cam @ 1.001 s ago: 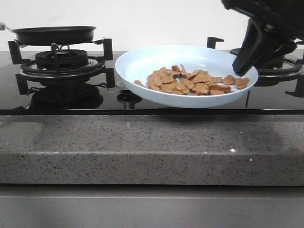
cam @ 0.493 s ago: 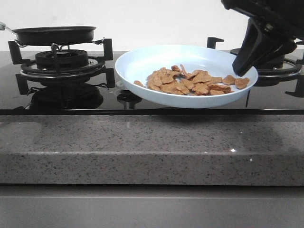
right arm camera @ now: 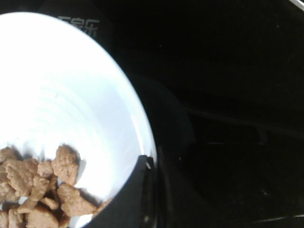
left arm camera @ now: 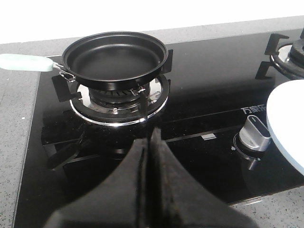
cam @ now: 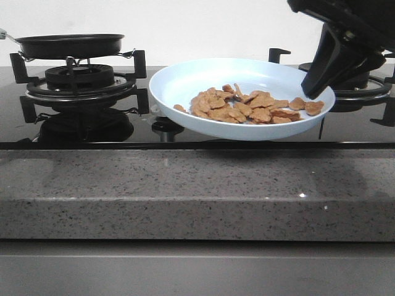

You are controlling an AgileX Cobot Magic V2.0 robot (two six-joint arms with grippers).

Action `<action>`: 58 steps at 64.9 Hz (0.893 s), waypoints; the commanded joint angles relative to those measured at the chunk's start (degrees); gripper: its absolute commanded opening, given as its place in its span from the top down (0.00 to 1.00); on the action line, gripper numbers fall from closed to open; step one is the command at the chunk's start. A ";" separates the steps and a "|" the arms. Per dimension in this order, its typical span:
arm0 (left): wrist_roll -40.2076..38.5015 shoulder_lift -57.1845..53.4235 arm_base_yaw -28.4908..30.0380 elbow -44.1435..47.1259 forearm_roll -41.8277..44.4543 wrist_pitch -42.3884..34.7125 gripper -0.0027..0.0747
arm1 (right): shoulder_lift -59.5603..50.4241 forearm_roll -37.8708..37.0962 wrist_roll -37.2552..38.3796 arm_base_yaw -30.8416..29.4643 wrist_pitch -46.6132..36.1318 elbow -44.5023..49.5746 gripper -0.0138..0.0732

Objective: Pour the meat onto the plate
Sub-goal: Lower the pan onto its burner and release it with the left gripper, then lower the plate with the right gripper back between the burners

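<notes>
Front view: wide pale-blue round plate [cam: 242, 98] in the middle, pinched at its right rim by the right gripper [cam: 310, 91], keeping small orange-brown meat pieces [cam: 250, 106] inside.

Left wrist view: black round frying pan [left arm camera: 115, 61] empty, upper left; left gripper [left arm camera: 149, 152] pressed together, holding nothing.

Right wrist view: meat heaped lower left.

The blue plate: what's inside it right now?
The plate holds a loose heap of meat across its middle and right side; only the left edge is bare. The right gripper clamps the rim, hiding a small bit there.
</notes>
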 commanded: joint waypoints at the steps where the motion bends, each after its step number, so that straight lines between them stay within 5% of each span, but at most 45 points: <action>1: -0.51 0.29 -0.43 -1.41 0.61 -4.86 0.99 | -2.08 1.29 -0.44 0.07 -1.52 -1.37 0.91; 15: -0.51 0.29 -0.43 -1.41 0.61 -4.86 0.99 | -1.61 2.23 -0.44 0.07 3.62 -4.78 0.91; 58: -0.51 0.29 -0.43 -1.41 0.38 -5.59 0.99 | 24.20 2.23 -0.39 -0.05 14.51 -45.31 0.91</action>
